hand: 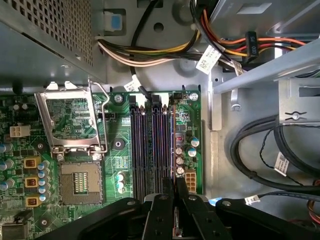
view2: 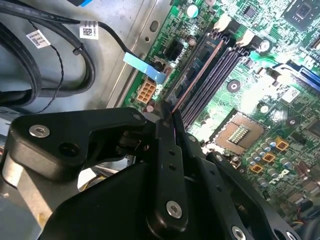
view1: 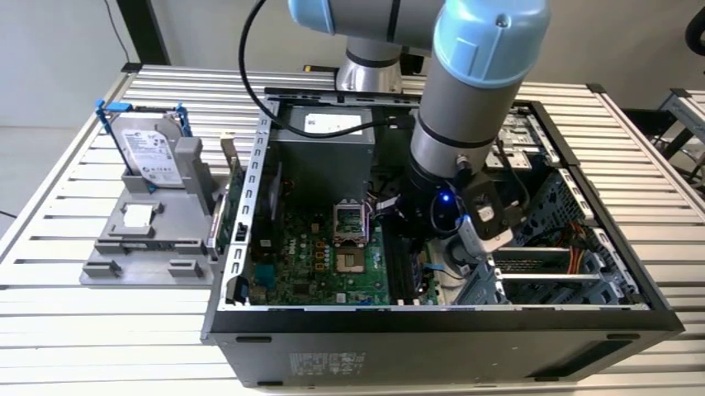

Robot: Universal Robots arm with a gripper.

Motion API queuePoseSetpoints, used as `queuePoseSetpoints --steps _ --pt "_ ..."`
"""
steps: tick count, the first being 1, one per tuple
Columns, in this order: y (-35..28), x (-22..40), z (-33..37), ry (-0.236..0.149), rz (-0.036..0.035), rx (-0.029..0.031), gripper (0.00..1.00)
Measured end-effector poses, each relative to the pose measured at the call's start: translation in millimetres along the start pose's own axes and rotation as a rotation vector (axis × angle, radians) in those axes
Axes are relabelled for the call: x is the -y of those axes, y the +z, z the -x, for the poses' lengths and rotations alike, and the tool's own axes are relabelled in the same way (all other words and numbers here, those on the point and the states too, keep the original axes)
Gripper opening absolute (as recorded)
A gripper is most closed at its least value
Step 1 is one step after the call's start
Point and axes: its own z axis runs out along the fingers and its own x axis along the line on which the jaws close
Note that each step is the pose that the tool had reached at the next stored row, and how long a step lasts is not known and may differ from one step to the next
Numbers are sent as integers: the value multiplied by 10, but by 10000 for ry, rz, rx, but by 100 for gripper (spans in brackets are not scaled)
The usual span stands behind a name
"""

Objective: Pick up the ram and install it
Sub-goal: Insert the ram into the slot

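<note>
- One gripper (view2: pixel 167 117), lowered inside the open computer case (view1: pixel 441 318), fingers clamped on the ram (view2: pixel 197 75).
- Ram: thin stick, edge-on, standing over the outermost of the black motherboard slots (hand: pixel 150 150), beside the processor socket (hand: pixel 80 182).
- One hard drive (view1: pixel 149 153), upright in a grey stand on the tabletop (view1: pixel 88 330), outside the case.

A slatted, pale metal worktable (view1: pixel 66 247) fills the exterior view, with a plain light wall (view1: pixel 55 49) at 11 o'clock and a dark upright post (view1: pixel 145 31) at the top left.
</note>
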Motion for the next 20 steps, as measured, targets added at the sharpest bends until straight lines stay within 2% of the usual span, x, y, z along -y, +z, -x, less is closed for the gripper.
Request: queuePoseSetpoints --steps 13,16,20 --pt "22 13 -4 141 -4 4 0" --pt "33 20 -5 140 -31 4 0" --pt "37 24 -4 140 -31 6 0"
